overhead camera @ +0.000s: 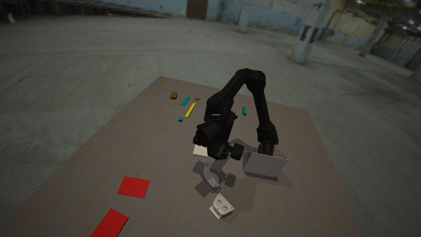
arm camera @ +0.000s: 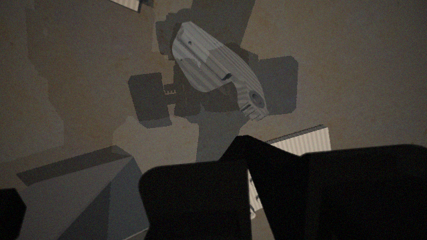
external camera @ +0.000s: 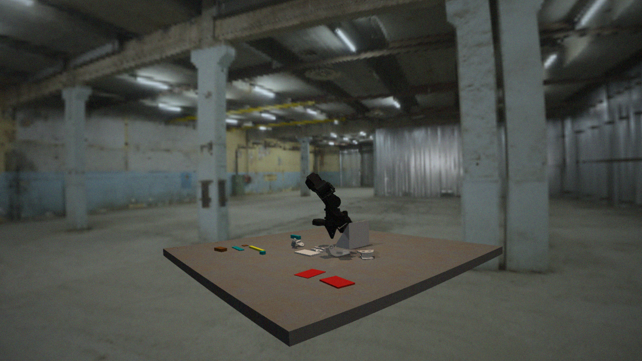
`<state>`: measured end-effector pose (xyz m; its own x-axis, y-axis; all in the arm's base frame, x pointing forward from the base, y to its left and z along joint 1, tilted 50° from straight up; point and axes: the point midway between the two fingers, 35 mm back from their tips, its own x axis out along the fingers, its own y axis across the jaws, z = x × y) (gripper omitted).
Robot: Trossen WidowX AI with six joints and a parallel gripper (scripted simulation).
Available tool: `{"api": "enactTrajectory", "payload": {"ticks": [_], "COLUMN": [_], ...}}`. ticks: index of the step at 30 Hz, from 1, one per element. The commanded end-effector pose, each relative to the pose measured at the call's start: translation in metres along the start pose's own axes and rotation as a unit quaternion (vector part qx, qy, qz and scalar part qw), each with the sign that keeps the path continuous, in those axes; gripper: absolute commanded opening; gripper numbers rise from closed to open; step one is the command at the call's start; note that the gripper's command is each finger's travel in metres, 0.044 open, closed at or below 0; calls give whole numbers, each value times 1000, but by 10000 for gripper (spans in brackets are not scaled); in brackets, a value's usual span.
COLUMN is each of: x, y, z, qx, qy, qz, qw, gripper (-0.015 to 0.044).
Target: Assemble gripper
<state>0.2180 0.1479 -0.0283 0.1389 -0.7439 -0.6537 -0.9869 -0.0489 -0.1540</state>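
My gripper is shut and empty, pointing down above the table. Below it a pale jaw with gear teeth and a round hole lies on the table in the gripper's shadow. The housing plate, with two round holes, stands apart from it. The pale gripper base is behind the jaw; a sliver of it shows past the fingers in the wrist view, and the arm hides it in the top view. The other jaw lies farther back, also hidden in the top view.
A pale flat block lies by the base. A grey upright panel stands at the arm's foot. Two red sheets lie to one side. Orange, teal and yellow pieces lie farther back.
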Motion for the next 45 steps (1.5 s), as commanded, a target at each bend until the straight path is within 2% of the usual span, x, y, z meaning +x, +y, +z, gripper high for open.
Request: {"api": "enactTrajectory", "payload": {"ticks": [1,21,28,45], "x": [-1,1,2,30], "y": [2,11,11,10], "z": [-2,-10,-10,-9], "qx": [-51,-326,-328,-328], "qy": [-3,-3,-3,-3], "qz": [1,0,0,0], "qw": [999,945,945,945], "gripper": [0,0,0,0]}}
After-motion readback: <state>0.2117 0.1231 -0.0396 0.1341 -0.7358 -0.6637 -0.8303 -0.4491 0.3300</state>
